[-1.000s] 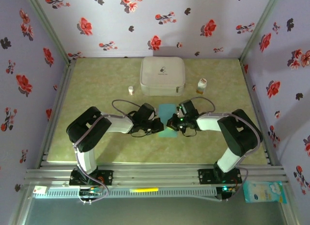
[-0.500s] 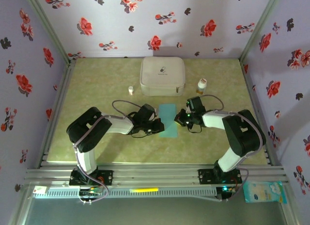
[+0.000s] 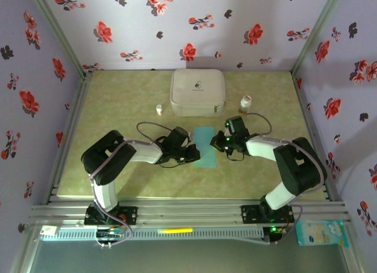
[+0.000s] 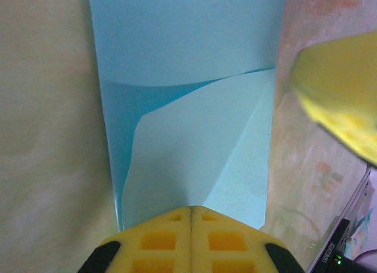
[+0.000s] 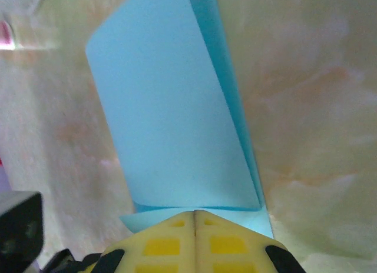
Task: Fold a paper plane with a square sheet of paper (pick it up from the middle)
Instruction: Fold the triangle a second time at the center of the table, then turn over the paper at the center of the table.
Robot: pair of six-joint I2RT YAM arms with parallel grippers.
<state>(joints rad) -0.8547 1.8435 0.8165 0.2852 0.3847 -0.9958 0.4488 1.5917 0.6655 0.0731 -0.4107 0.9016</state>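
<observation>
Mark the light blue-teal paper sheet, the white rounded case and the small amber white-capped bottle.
light blue-teal paper sheet (image 3: 204,150): top view, bare middle.
white rounded case (image 3: 197,92): top view, lid centre.
small amber white-capped bottle (image 3: 245,105): top view, body.

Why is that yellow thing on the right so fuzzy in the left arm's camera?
Left wrist: the yellow pad looks very near the lens, so it is probably out of focus, while the square sheet of paper is crisp. Right wrist: same sheet crisp, top left corner smeary.

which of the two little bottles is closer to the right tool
The amber bottle with the white cap, right of the white case, just beyond the right tool. The smaller white bottle stands left of the case.
</observation>
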